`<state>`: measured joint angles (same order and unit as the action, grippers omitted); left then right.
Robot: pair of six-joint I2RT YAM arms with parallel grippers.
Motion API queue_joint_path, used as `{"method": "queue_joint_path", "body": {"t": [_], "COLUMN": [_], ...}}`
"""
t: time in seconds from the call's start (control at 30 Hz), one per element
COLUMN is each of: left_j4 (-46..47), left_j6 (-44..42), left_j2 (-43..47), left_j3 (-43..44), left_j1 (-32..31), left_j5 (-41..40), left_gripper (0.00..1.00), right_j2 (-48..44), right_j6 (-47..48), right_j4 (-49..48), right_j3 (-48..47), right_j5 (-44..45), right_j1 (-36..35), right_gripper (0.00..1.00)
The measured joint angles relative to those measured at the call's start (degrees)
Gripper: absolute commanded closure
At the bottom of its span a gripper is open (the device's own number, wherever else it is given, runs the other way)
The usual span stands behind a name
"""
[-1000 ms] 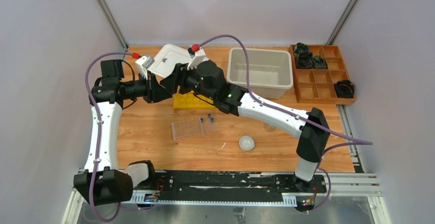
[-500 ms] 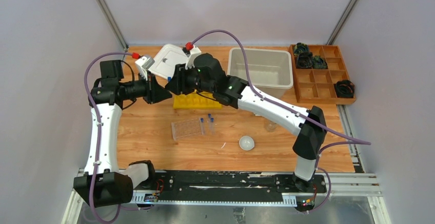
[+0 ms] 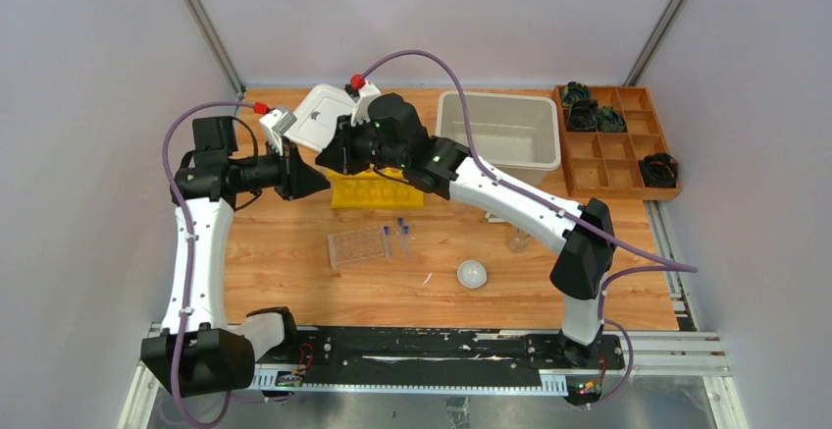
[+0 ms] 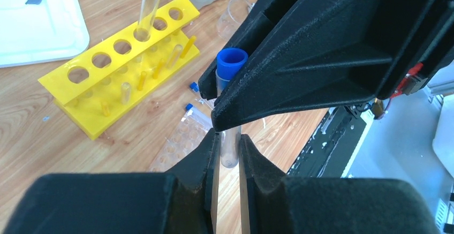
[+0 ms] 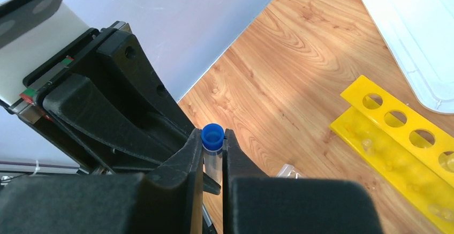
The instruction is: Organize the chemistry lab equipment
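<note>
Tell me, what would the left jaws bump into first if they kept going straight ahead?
The right jaws, most likely: they sit directly ahead, closed on the same blue-capped tube that the left jaws hold.

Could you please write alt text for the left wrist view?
The left gripper pinches the bottom of an upright blue-capped tube; the right gripper grips it near its cap. Behind, a yellow rack holds one clear tube.

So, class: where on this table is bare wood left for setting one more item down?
Bare wood lies left of the clear rack and along the near edge in front of the white dish. It is crowded at the back, around the yellow rack and the bin.
</note>
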<state>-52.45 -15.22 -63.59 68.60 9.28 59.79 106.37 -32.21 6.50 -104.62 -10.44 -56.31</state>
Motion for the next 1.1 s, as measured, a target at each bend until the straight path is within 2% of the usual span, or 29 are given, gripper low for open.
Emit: {"method": "queue_joint_path", "body": {"t": [0.03,0.13,0.17,0.3,0.43,0.67,0.83,1.1], "left_j4": [0.0,0.1,0.1,-0.2,-0.4,-0.3,0.1,0.1], "left_j6": [0.0,0.0,0.0,1.3,2.4,5.0,8.2,9.7], "left_j2": [0.0,0.0,0.0,0.0,0.0,-1.2,-4.4,-6.6], "left_j3": [0.0,-0.1,-0.1,0.0,0.5,4.4,6.3,6.3], "left_j1": [0.0,0.0,0.0,0.0,0.0,1.9,7.5,9.3], "left_j5": [0.0,-0.4,-0.7,-3.2,-8.0,-18.8,-23.3,-25.8], "left_gripper": [0.80,0.12,0.02,0.00,0.00,0.00,0.00,0.00], "right_j2": [0.0,0.0,-0.1,-1.9,-8.1,-16.2,-15.5,-6.0], "right_j6": [0.2,1.5,2.3,6.5,11.5,18.3,25.4,30.1], "right_j4": [0.0,0.3,0.7,1.1,-0.6,-13.6,-25.0,-37.8], "right_j3": [0.0,0.0,0.0,2.6,10.5,26.7,37.5,38.7], "right_j5": [-0.1,0.3,1.0,4.9,7.8,5.0,0.2,-5.1], "right_j1": [0.0,0.0,0.0,0.3,0.4,0.4,-1.6,-4.3], "right_gripper": [1.00,1.00,1.00,1.00,1.00,1.00,1.00,1.00]}}
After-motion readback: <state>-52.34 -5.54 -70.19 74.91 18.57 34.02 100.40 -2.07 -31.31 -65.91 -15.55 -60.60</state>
